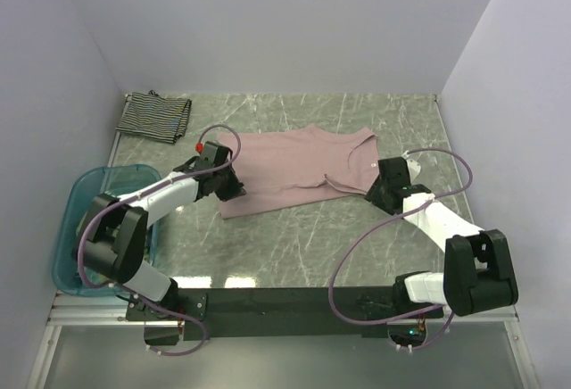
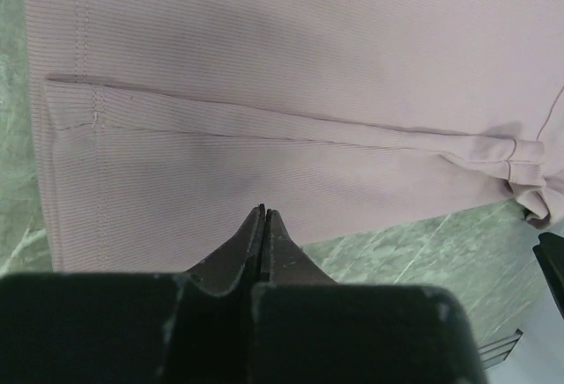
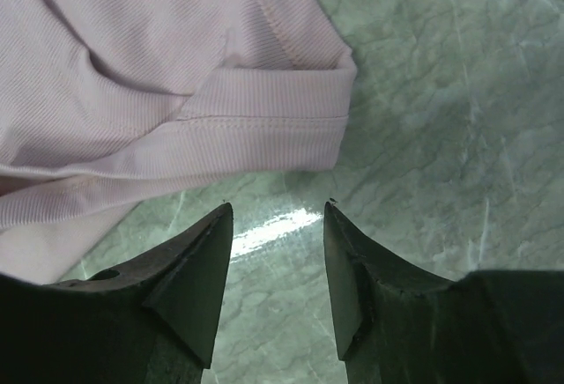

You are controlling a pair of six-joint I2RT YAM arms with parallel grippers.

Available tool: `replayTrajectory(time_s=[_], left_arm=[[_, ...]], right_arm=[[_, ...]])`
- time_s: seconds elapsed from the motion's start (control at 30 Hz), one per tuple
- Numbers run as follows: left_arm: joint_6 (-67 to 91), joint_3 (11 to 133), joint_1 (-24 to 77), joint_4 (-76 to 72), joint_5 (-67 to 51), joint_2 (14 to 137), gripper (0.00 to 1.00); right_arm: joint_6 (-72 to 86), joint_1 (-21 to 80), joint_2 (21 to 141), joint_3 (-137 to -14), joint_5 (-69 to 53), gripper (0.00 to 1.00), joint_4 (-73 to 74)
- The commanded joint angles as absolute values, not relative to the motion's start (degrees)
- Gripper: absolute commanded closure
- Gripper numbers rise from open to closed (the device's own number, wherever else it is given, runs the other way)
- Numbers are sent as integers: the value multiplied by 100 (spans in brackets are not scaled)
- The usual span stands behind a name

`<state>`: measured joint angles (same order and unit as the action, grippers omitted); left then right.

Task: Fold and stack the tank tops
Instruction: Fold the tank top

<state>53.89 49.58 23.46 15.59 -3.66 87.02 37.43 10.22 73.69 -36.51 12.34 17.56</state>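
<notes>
Mauve tank top [image 1: 294, 170] — soft, light, limp knit, best pinched at hems — lies just ahead: left end effector [image 2: 265, 221] closed at its edge, perhaps nipping it; right end effector [image 3: 278, 215] half-open, empty.

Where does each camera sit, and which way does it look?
Top external: above, behind the robot, looking down on the table; both arms show.
Left wrist: on left arm, facing the hem of the pink tank top; shut left claw shows.
Right wrist: on right arm, facing its corner; open right claw shows.
All three share this top.
</notes>
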Motion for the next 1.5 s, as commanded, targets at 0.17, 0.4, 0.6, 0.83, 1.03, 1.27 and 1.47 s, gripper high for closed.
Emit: replayTrajectory(time_s=[0.17,0.4,0.6,0.83,1.03,1.27,1.47], left_arm=[[5537,5071,2356,1345,-439,8929,99],[5520,5159,2364,1468,-413,9061,99],[5493,5229,2364,1564,-352,9088,99],[5467,5256,2355,1564,-395,9167,99],[5441,5335,2364,1617,-404,9158,99],[5396,5449,2355,1731,-422,9220,99],[5353,5519,2355,1732,-509,9272,99]], right_arm=[[3823,774,7778,-3788,1336,48,1538],[3657,703,8111,-4367,1678,49,1792],[3525,677,8323,-4939,1942,48,2047],[3366,580,8885,-5730,2004,48,2241],[3252,431,8976,-6013,1890,48,2285],[3831,431,7771,-4495,1495,56,1978],[4447,431,6935,-3561,1230,57,1670]])
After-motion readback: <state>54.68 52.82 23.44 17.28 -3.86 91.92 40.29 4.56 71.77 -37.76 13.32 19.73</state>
